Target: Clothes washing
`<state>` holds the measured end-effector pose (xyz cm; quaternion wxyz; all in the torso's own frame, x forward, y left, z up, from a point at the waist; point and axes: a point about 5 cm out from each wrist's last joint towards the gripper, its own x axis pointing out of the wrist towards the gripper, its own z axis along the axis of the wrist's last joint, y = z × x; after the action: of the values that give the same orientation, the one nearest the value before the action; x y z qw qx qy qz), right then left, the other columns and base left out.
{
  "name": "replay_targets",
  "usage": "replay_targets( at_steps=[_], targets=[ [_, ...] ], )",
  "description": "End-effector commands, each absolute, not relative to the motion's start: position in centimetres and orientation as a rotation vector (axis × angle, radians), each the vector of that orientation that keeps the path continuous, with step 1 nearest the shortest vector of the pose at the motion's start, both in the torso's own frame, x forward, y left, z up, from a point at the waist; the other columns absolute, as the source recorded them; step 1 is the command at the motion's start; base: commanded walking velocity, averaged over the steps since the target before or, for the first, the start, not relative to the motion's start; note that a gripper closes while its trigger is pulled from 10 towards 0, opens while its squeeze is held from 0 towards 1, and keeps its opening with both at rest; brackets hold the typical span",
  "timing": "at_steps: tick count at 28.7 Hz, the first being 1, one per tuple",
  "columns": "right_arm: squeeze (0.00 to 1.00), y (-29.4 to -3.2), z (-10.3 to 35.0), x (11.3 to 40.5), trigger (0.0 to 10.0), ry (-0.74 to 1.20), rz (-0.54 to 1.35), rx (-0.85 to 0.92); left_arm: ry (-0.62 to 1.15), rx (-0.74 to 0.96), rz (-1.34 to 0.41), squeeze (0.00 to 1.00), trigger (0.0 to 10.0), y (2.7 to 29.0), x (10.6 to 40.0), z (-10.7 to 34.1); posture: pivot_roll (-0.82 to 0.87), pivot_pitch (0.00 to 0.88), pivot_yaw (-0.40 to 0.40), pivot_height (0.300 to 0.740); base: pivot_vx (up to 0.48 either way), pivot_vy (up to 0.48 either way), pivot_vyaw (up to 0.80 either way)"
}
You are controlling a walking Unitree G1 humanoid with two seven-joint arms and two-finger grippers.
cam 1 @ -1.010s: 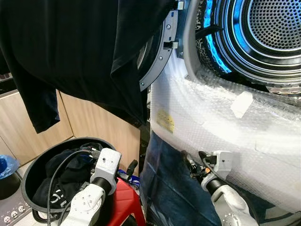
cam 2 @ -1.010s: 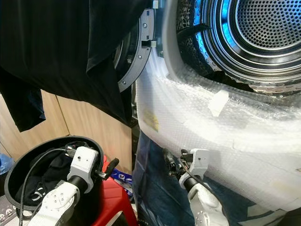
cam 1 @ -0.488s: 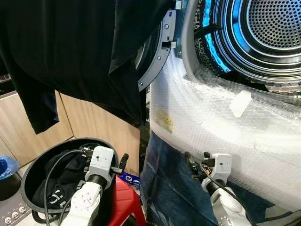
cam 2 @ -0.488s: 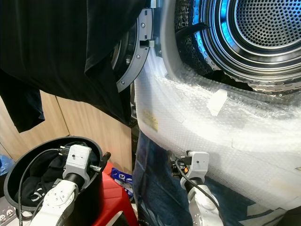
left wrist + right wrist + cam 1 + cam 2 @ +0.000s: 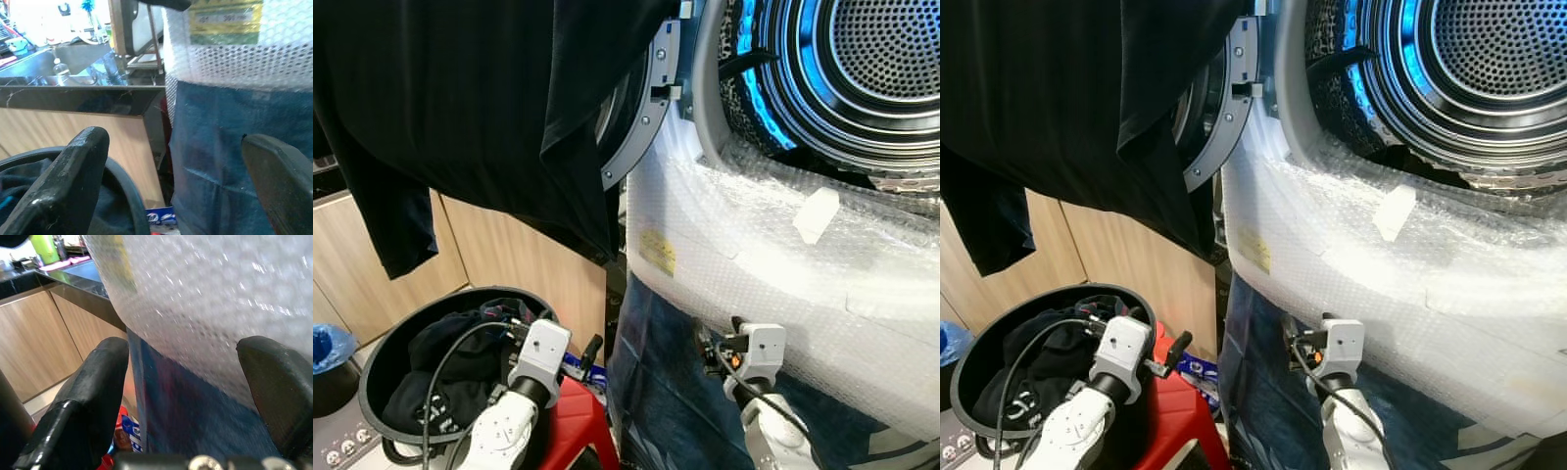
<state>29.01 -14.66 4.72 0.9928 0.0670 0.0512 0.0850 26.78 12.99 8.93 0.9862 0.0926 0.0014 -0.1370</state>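
- Washing machine (image 5: 783,245) wrapped in bubble wrap, drum (image 5: 862,69) lit blue, door (image 5: 641,108) swung open toward the left
- Black garment (image 5: 480,108) draped over the open door, hanging down above the basket
- Round black basket (image 5: 382,352) low on the left, holding dark clothes (image 5: 460,352), beside a red stool (image 5: 573,421)
- Left gripper (image 5: 171,181) low at the basket's right rim, fingers (image 5: 73,171) spread wide, holding nothing, facing the blue cloth (image 5: 220,147) under the bubble wrap
- Right gripper (image 5: 181,396) low before the machine's front, just beside the bubble wrap, fingers (image 5: 93,391) wide apart, empty
- Wooden cabinet fronts (image 5: 509,255) behind the basket
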Motion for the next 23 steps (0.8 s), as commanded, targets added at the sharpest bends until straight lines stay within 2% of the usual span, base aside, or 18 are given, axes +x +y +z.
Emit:
replay_targets(
  at_steps=[1,8,23],
  targets=[
    [0.0,-14.7,4.5,28.7,10.0,0.107,0.172,0.117,0.0,0.194,-0.279,0.0,10.0,13.3,26.4,8.9,0.05,0.0,-0.028,0.74,0.0,0.0,0.0],
    [0.0,-15.1,4.1,28.2,10.0,0.109,0.172,0.082,0.0,0.247,-0.249,0.0,10.0,14.1,25.6,8.5,0.06,0.0,-0.03,0.74,0.0,0.0,0.0],
    [0.0,-16.2,4.2,28.4,10.0,0.114,0.179,0.057,-0.002,0.227,-0.147,0.0,10.0,15.1,24.9,8.6,0.07,0.0,-0.039,0.74,0.0,0.0,0.0]
  ],
)
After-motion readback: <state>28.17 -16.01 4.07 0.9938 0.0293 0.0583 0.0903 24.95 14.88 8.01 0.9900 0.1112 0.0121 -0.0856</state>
